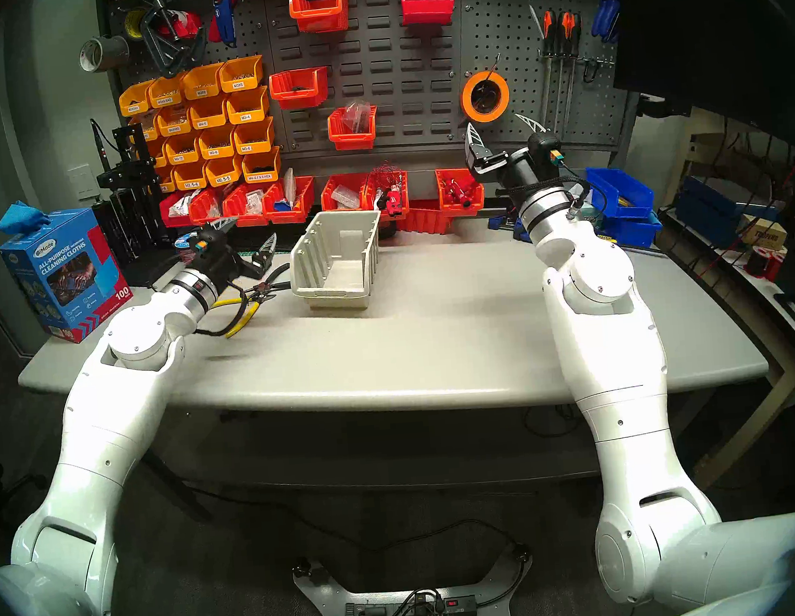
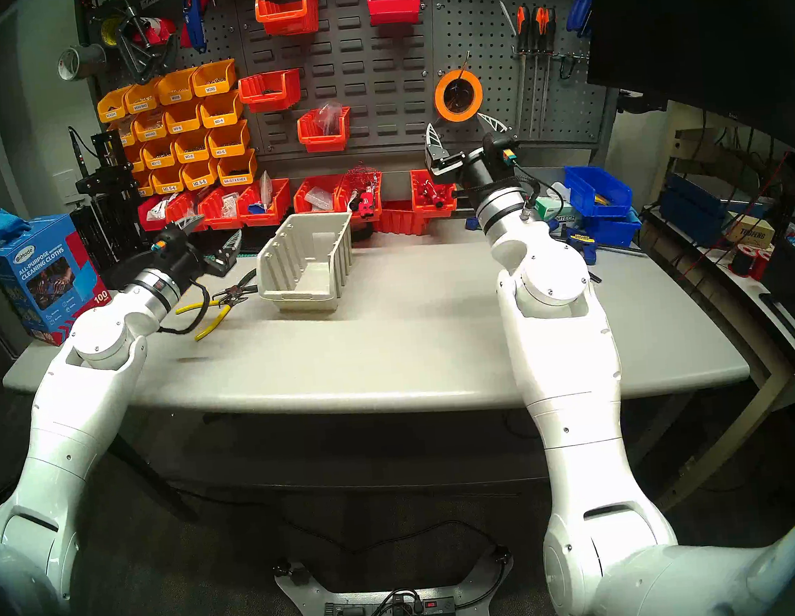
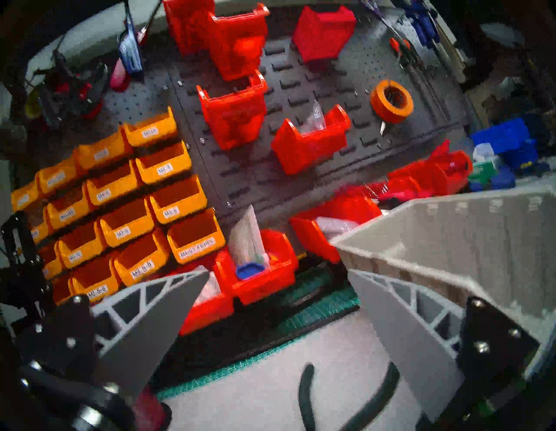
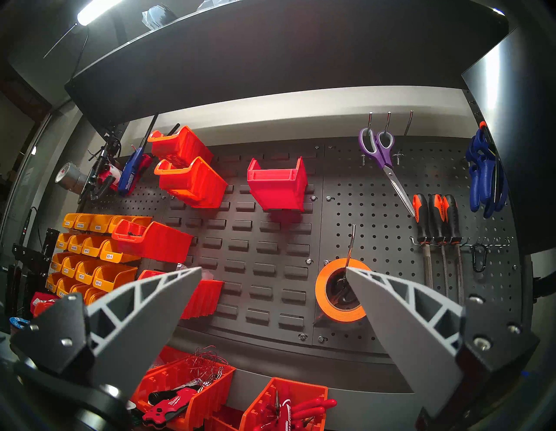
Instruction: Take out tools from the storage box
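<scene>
Now both pliers — yellow-handled and dark green-handled — lie beside the beige ribbed box, all fingers spread, empty.

Both head views look down from above and behind the arms onto the grey table, facing the pegboard wall at its far edge; they share nearly the whole scene, the right eye shifted slightly sideways. The left wrist view sits low and close over the table's far left part, tilted, facing the wall, with the beige storage box close at its right. The right wrist view sits higher, angled upward at the pegboard; the orange tape roll appears in all four views.
</scene>
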Motion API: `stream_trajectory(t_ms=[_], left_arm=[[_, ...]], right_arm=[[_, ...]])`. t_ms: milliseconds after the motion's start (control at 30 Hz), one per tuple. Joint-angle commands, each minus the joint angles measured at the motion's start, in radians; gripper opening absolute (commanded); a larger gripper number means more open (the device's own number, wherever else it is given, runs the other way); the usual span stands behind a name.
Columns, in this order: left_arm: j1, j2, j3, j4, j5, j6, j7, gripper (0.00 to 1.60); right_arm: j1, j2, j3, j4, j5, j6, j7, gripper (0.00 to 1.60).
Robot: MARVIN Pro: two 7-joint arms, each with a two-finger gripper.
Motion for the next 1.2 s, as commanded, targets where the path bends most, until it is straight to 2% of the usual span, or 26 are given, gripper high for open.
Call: stream_trajectory(t_ms=[0, 333, 767, 933, 1167], left_arm=[[-0.082, -0.025, -0.079, -0.055, -0.045, -0.026, 0.061, 1.6], [-0.042, -0.036, -0.126, -0.041, 0.03, -0.098, 0.207, 1.6], [-0.04, -0.041, -0.125, -0.041, 0.048, -0.106, 0.227, 1.6], [-0.04, -0.042, -0.126, -0.042, 0.05, -0.105, 0.229, 1.6], [-0.039, -0.043, -0.125, -0.042, 0.056, -0.104, 0.233, 1.6]], right_arm=[[0.008, 0.0, -0.001, -0.011, 0.0, -0.002, 0.001, 1.6], [0.007, 0.0, -0.001, -0.014, 0.0, -0.001, 0.002, 1.6], [0.007, 0.0, -0.001, -0.014, 0.001, 0.0, 0.002, 1.6], [0.029, -0.062, -0.092, -0.012, -0.027, 0.031, -0.011, 1.6], [0.008, -0.155, -0.231, -0.017, -0.047, 0.066, -0.023, 1.6]])
